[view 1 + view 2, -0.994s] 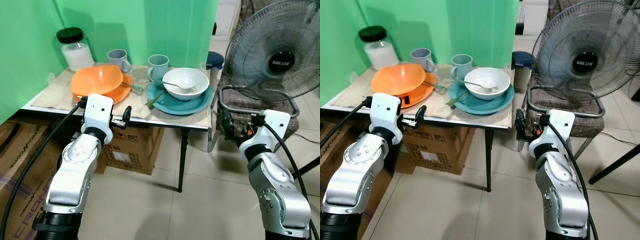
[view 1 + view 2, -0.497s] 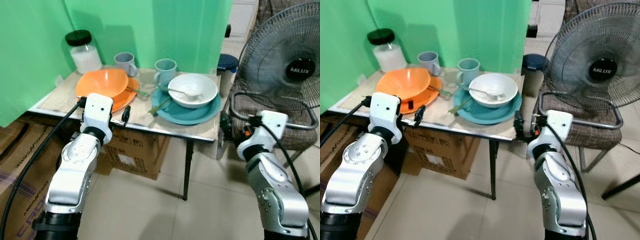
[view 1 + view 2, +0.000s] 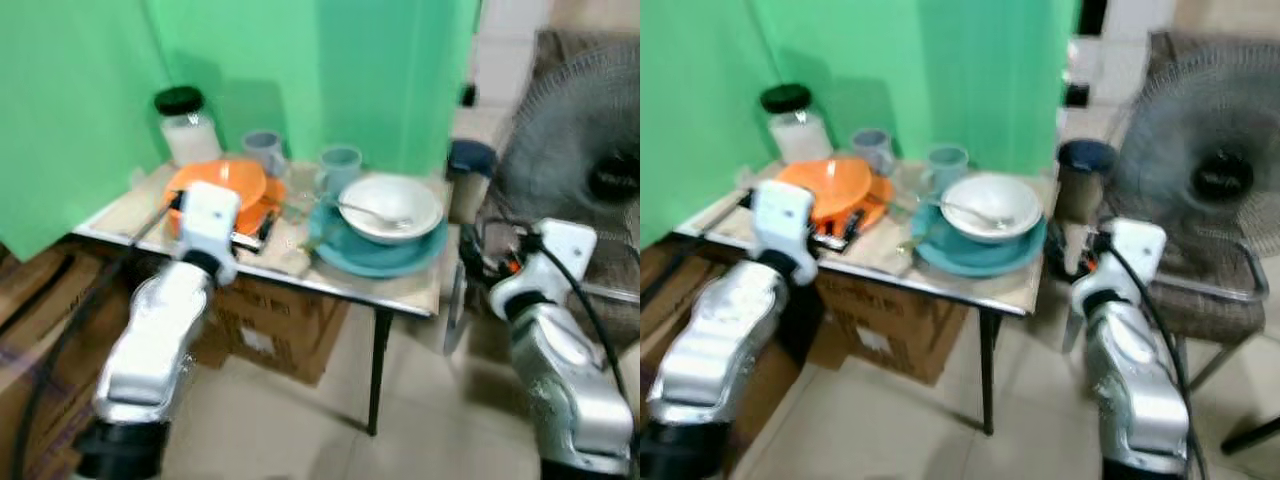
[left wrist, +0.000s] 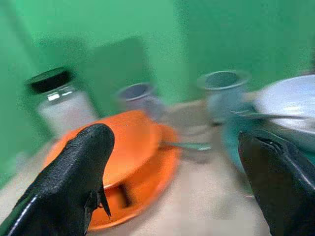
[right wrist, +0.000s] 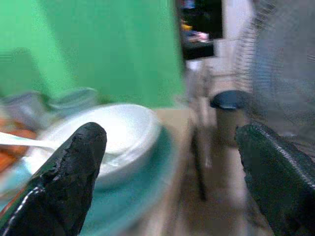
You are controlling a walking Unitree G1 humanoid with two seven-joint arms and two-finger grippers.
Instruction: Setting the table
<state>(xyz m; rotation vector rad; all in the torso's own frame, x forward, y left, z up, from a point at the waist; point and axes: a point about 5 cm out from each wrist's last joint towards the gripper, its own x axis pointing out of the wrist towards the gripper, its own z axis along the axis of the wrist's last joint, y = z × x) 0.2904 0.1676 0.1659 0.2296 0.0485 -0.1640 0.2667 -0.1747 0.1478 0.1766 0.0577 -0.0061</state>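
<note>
On the small table an orange bowl sits on an orange plate. To its right a white bowl holding a fork rests on a teal plate. Behind them stand a grey mug and a teal mug. My left gripper hovers open at the table's front edge, just before the orange plate. My right gripper is open off the table's right end, level with the white bowl. The pictures are blurred.
A jar with a black lid stands at the table's back left corner against the green backdrop. Cardboard boxes sit under the table. A fan on a chair and a dark bin are to the right.
The camera has moved nearer the table and the picture has blurred. My left gripper has moved only a little. The right gripper has neared the table's right end.
</note>
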